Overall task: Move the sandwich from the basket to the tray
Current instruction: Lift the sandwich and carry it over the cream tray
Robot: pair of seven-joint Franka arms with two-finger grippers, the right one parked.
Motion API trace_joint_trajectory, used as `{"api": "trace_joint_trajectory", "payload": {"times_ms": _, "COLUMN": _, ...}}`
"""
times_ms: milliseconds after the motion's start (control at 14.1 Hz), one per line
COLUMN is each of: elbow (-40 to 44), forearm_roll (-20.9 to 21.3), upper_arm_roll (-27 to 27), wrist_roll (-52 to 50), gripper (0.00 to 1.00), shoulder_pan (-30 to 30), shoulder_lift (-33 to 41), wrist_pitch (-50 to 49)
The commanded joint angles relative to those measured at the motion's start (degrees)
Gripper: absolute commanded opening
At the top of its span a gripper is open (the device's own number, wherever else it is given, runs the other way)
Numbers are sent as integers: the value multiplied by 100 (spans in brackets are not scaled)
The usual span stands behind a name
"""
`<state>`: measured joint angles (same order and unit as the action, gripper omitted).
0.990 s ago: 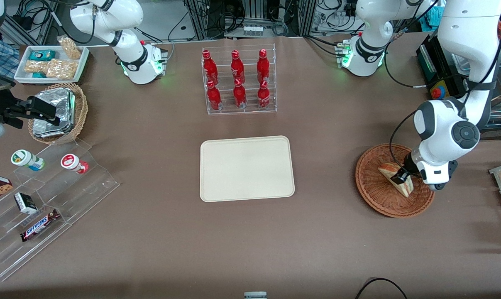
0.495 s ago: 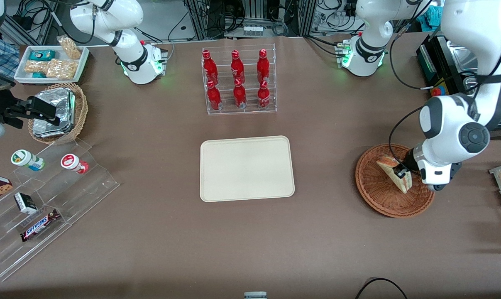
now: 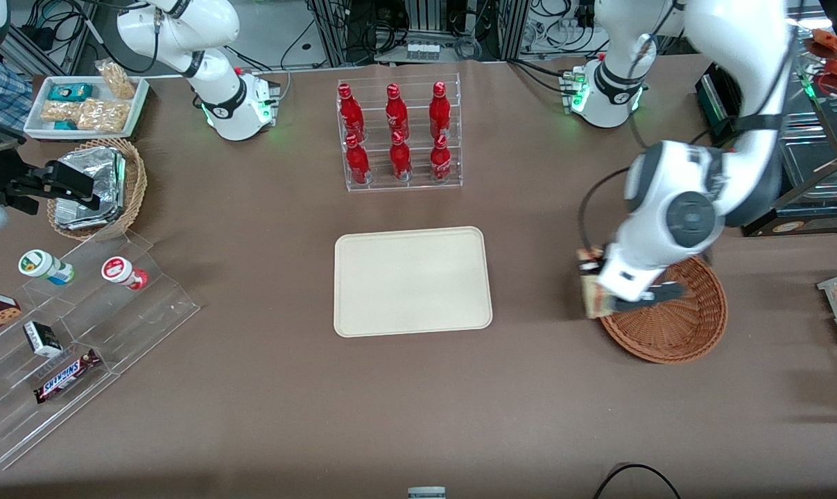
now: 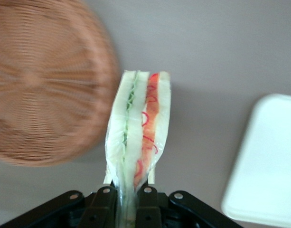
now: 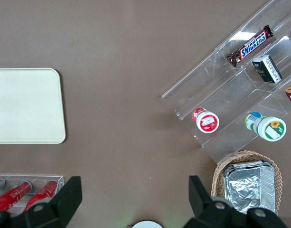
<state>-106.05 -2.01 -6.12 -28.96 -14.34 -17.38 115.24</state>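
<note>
My left gripper (image 3: 593, 285) is shut on the sandwich (image 3: 591, 294), a wrapped wedge of white bread with green and red-orange filling. It holds it in the air above the rim of the reddish-brown wicker basket (image 3: 675, 326), on the side facing the tray. In the left wrist view the sandwich (image 4: 138, 128) hangs pinched between the black fingers (image 4: 103, 204), with the basket (image 4: 41, 85) beside it and the tray (image 4: 266, 161) off to the other side. The cream tray (image 3: 412, 281) lies bare at the table's middle, toward the parked arm from the gripper.
A clear rack of red bottles (image 3: 397, 135) stands farther from the front camera than the tray. Toward the parked arm's end are a tan basket with foil packets (image 3: 99, 187), a white bin of snacks (image 3: 85, 105) and a clear stepped shelf with snacks (image 3: 71, 333).
The gripper has lifted the sandwich out of the basket and carried it toward the tray, to above the basket's rim. The basket now holds nothing.
</note>
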Motion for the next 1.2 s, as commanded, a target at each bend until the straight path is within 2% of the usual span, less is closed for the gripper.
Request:
{"api": "trace_joint_trajectory", "payload": {"times_ms": 0, "elbow": 592, "forearm_roll": -282, "upper_arm_roll": -20, "wrist_roll": -449, "gripper": 0, "shoulder_pan": -787, "shoulder_lift": -615, "wrist_pitch": 278}}
{"api": "trace_joint_trajectory", "payload": {"times_ms": 283, "elbow": 1418, "forearm_roll": -213, "upper_arm_roll": -12, "wrist_roll": -1759, "gripper": 0, "shoulder_pan": -1895, "shoulder_lift": -1432, "wrist_pitch": 596}}
{"api": "trace_joint_trajectory", "payload": {"times_ms": 636, "elbow": 2491, "forearm_roll": -134, "upper_arm_roll": 15, "wrist_roll": -2736, "gripper": 0, "shoulder_pan": -2687, "shoulder_lift": -2382, "wrist_pitch": 920}}
{"api": "trace_joint_trajectory", "payload": {"times_ms": 919, "elbow": 2650, "forearm_roll": 726, "upper_arm_roll": 6, "wrist_roll": -3641, "gripper": 1, "shoulder_pan": -2925, "shoulder_lift": -2787, "wrist_pitch": 1316}}
{"api": "trace_joint_trajectory", "payload": {"times_ms": 1061, "elbow": 2598, "forearm_roll": 807, "upper_arm_roll": -3, "wrist_roll": -3731, "gripper": 4, "shoulder_pan": -2926, "shoulder_lift": -2832, "wrist_pitch": 1500}}
{"api": "trace_joint_trajectory", "payload": {"times_ms": 1131, "elbow": 2598, "forearm_roll": 772, "upper_arm_roll": -3, "wrist_roll": -3731, "gripper": 12, "shoulder_pan": -2917, "shoulder_lift": -2832, "wrist_pitch": 1545}}
